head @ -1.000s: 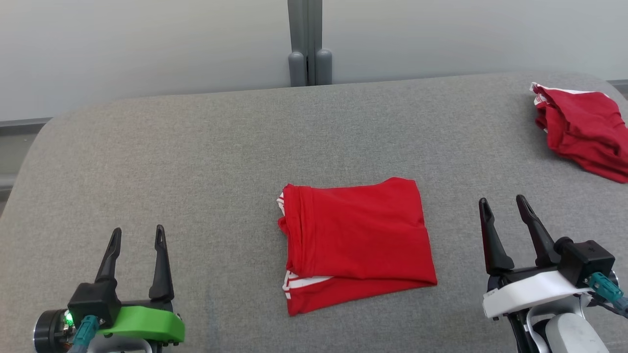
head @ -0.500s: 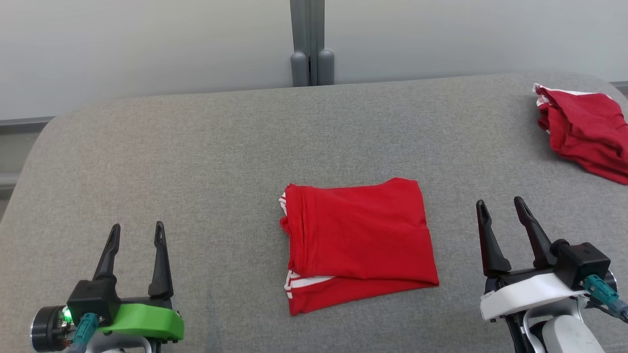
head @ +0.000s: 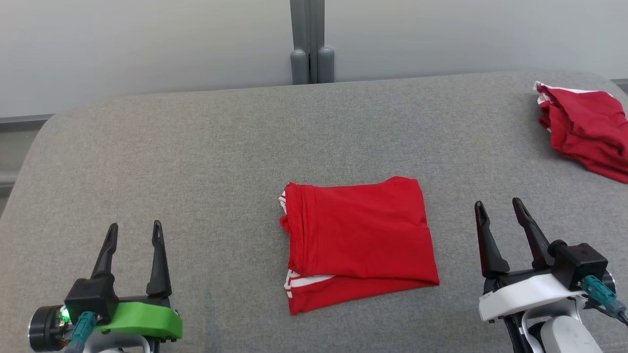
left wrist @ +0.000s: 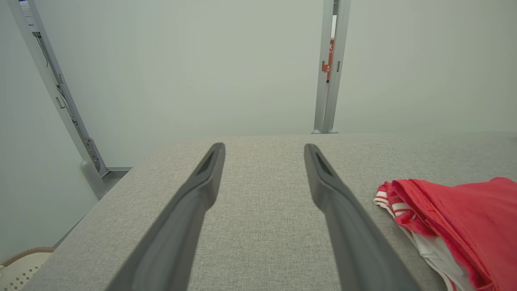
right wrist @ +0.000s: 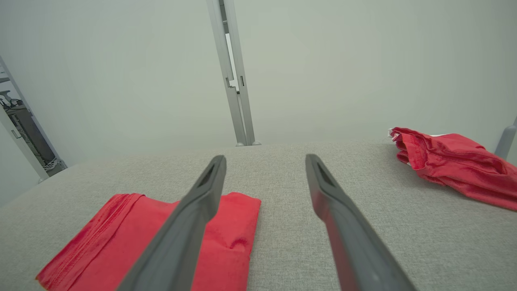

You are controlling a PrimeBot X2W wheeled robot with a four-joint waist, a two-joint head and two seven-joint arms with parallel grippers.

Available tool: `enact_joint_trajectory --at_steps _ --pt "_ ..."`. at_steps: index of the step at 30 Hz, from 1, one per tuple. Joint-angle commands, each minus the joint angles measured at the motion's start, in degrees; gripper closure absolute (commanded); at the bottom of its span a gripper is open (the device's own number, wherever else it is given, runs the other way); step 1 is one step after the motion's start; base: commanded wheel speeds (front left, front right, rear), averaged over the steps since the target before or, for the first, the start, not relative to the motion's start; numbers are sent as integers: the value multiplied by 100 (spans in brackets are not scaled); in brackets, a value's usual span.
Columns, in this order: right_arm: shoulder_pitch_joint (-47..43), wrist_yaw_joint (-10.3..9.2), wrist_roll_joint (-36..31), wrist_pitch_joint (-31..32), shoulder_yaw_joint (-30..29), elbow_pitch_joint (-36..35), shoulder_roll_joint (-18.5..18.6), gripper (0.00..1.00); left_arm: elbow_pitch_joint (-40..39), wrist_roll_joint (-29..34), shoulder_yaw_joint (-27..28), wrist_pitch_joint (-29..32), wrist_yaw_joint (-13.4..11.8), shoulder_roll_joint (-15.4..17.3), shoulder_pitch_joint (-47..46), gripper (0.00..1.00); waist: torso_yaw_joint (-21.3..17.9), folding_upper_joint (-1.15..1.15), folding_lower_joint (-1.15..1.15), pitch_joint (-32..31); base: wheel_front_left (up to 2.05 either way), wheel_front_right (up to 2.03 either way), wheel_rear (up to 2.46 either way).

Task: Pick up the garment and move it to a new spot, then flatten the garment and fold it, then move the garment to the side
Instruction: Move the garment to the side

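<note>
Left end effector (head: pixel 135 224) hangs low at the near left, fingers spread wide and empty, well apart from the garment (head: pixel 360 242). That garment lies folded, nearly square, in the middle of the surface (head: pixel 196 147), its striped edge facing left. Near its right side hangs the right end effector (head: pixel 498 202), likewise wide and empty. It is the nearer of the two, so it seems better placed for the move aside. A second red heap (head: pixel 584 127) sits far right.
</note>
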State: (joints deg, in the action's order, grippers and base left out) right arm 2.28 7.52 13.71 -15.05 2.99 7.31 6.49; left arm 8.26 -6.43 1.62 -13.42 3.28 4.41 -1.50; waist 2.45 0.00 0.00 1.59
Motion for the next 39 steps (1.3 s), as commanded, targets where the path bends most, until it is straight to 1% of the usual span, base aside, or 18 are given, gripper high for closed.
enact_joint_trajectory --at_steps 1,26,32,39 --pt "-52 -10 -46 -14 -5 17 5 0 -13 -18 -6 9 -36 45 105 0 0 0 0 0 0 0 0" --pt "26 -9 12 -14 66 202 17 0 35 -147 -100 13 -121 135 90 0 54 0 0 -15 0 0 0" --pt "355 -10 -38 33 315 324 101 0 53 -160 -146 -5 -130 132 53 0 71 0 0 31 0 0 0" --pt "930 -10 -138 239 512 797 171 0 93 -176 -239 -30 -150 107 -51 0 158 0 0 109 0 0 0"
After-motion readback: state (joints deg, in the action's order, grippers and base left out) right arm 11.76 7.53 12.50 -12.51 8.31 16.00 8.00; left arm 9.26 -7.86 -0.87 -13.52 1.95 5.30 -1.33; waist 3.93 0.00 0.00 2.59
